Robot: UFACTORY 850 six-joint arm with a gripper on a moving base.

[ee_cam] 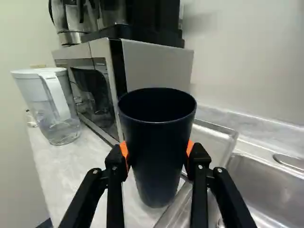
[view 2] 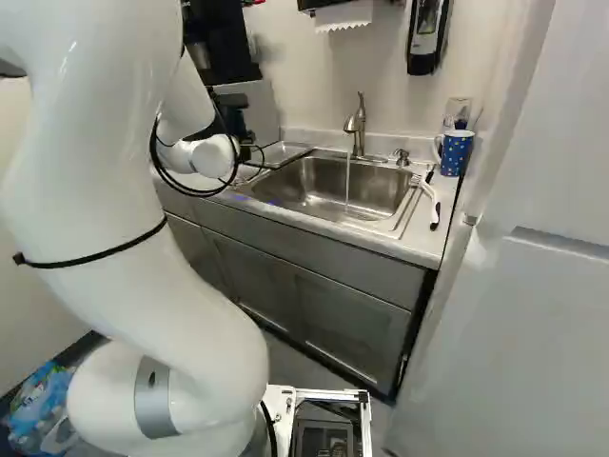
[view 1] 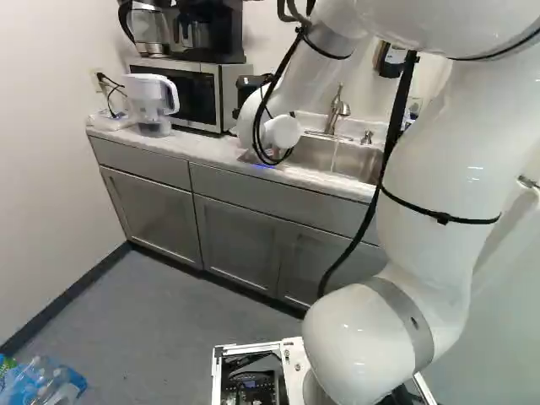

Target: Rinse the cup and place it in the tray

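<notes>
In the right base view, the dark body of my gripper (view 2: 233,103) shows beyond the wrist, its fingertips hidden. The wrist view has the gripper (ee_cam: 157,154) shut on a dark cup (ee_cam: 156,142), an orange pad pressing each side. The cup is roughly upright, mouth up, its inside dark. Just beyond and beside it lies a shallow metal tray (ee_cam: 214,134), partly hidden by cup and finger; the right base view shows this tray (view 2: 285,152) left of the sink (view 2: 324,190). Water runs from the faucet (view 2: 356,124) into the basin.
A microwave (ee_cam: 152,64) with a coffee maker on top stands beyond the cup, a water pitcher (ee_cam: 52,104) beside it. Right of the sink are a blue dotted mug (view 2: 457,152) and a white-handled brush (view 2: 430,200). The counter's front edge (view 1: 211,160) faces the base.
</notes>
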